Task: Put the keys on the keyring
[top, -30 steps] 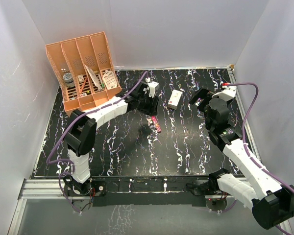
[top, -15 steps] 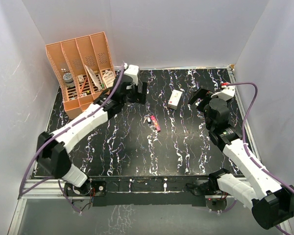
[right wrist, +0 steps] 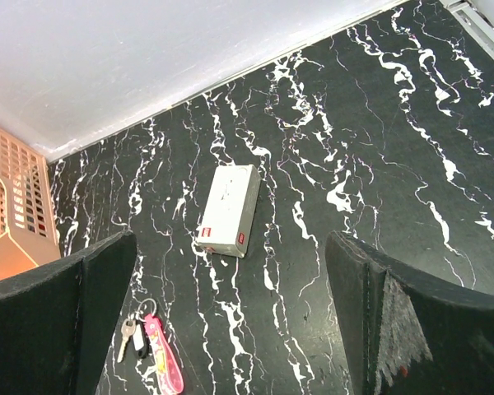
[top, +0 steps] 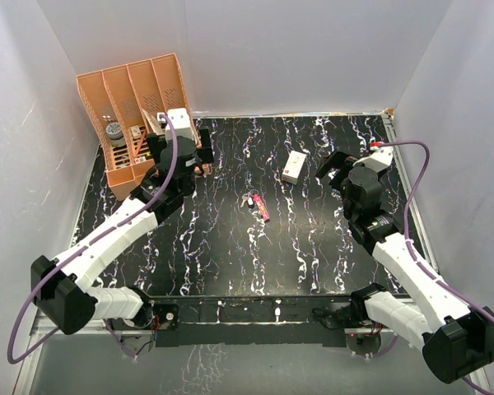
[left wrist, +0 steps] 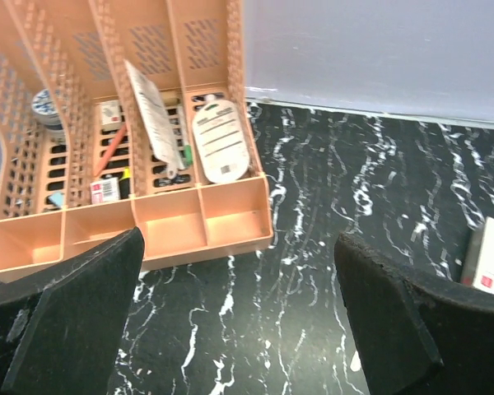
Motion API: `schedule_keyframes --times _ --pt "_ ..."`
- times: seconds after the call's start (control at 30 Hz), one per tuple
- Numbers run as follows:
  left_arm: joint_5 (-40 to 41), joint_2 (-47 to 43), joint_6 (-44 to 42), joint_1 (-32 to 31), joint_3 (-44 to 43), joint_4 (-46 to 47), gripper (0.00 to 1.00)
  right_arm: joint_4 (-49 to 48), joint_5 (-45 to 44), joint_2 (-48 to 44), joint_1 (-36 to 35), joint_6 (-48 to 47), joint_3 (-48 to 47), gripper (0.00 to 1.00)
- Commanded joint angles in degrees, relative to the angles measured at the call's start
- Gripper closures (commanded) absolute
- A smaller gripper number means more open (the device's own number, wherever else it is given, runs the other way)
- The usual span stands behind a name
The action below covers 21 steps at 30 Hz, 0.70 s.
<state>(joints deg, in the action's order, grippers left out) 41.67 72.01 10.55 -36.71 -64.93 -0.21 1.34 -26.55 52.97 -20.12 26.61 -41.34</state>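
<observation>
The keyring lies on the black marble table mid-centre: a small metal ring [right wrist: 146, 309] with a bright pink strip [top: 263, 209] [right wrist: 165, 363]. A small silver key [right wrist: 127, 336] and a dark-headed piece [right wrist: 141, 340] lie at the ring, left of the strip; in the top view the keys [top: 246, 200] are tiny. My left gripper [top: 181, 160] [left wrist: 247, 329] is open and empty by the orange organizer, well left of the keys. My right gripper [top: 333, 169] [right wrist: 230, 329] is open and empty, to the right of the keys.
An orange four-slot organizer [top: 132, 107] [left wrist: 148, 222] holding pens and cards stands at the back left. A white box with a red mark [top: 294, 167] [right wrist: 228, 210] lies behind the keys; it also shows at the right edge of the left wrist view [left wrist: 490, 259]. White walls enclose the table.
My left arm has swung from over the keyring back and left to the organizer, open and empty. The keyring and keys stay on the table. The right arm has barely moved.
</observation>
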Motion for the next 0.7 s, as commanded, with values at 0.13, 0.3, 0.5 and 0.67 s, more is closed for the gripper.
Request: schedule_keyframes --times 0.13,0.3,0.5,0.67 --pt "10.05 4.28 2.31 0.15 -3.80 -1.16 0.01 -4.22 -1.15 0.59 0.30 1.67 0.39 0.02" --pt "7.69 3.87 1.93 0.15 -2.64 0.57 0.01 -5.75 -1.49 -0.01 0.26 3.04 1.55 0.02" --pt "4.03 0.13 1.87 0.15 -0.52 2.27 0.01 -8.47 -2.69 -2.40 0.26 5.67 4.10 0.02" --pt "7.36 -2.92 4.36 0.15 0.91 -0.91 0.01 -8.61 -11.83 -5.22 0.32 12.99 6.53 0.02"
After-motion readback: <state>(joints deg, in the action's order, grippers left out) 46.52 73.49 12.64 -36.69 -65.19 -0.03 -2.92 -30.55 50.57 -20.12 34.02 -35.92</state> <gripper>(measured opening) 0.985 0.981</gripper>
